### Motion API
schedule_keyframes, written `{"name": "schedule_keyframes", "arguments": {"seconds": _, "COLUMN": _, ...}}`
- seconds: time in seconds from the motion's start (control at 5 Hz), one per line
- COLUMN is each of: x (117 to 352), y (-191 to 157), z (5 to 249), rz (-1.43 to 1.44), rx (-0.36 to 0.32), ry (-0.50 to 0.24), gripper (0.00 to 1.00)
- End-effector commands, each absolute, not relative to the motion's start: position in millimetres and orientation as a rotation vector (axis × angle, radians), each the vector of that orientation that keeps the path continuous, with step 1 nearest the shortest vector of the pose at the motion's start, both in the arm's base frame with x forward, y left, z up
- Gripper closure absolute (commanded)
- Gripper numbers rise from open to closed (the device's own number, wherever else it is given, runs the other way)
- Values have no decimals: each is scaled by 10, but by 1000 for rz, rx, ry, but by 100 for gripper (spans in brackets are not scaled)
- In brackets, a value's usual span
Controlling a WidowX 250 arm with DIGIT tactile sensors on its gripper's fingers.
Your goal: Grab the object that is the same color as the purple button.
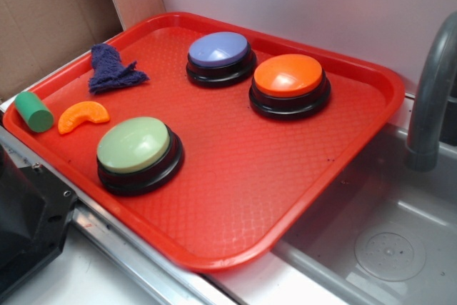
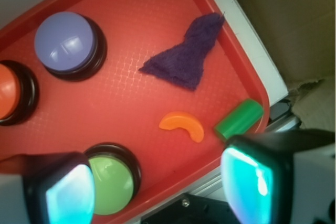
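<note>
The dark purple fuzzy scrap of cloth (image 2: 185, 56) lies flat on the red plastic tray (image 2: 142, 3), near the tray's rim, apart from the orange curved slice (image 2: 182, 125) and the green cylinder (image 2: 239, 119). It matches the lavender-topped round push button (image 2: 65, 43). I judge I am at the start: nothing is grasped yet. My hand (image 2: 157, 187) hovers well above the tray, its two fingers (image 2: 252, 177) spread wide apart, holding and touching nothing. Next I need to move over the cloth, descend, and pinch it.
</note>
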State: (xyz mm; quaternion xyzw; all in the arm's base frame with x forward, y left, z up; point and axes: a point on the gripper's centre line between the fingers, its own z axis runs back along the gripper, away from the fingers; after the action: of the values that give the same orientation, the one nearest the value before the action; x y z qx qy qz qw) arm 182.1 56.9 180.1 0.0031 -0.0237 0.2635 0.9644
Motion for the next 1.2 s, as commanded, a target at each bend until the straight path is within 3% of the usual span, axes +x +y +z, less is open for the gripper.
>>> {"name": "schedule_keyframes", "arguments": {"seconds": 0.0, "x": 1795, "y": 615, "z": 1848, "rz": 541, "rx": 12, "ry": -69, "gripper": 0}}
{"name": "schedule_keyframes", "arguments": {"seconds": 0.2, "x": 1952, "y": 987, "z": 1383, "rz": 791, "rx": 22, "ry": 50, "gripper": 0}}
{"name": "schedule_keyframes", "arguments": {"seconds": 0.4, "x": 2203, "y": 1246, "z": 1053, "rz": 1041, "rx": 75, "ry": 49, "gripper": 0}}
{"name": "schedule_keyframes", "arguments": {"seconds": 0.6, "x": 2240, "y": 1354, "z": 832, "rz": 1180, "rx": 94, "ry": -99, "gripper": 0}}
{"name": "schedule_keyframes", "arguments": {"seconds": 0.8, "x": 2266, "y": 1439, "z": 583, "rz": 1143, "rx": 100, "ry": -210, "gripper": 0}}
{"name": "schedule_keyframes", "arguments": {"seconds": 1.0, "x": 2270, "y": 1554, "z": 487, "rz": 1089, "rx": 85, "ry": -229, "gripper": 0}}
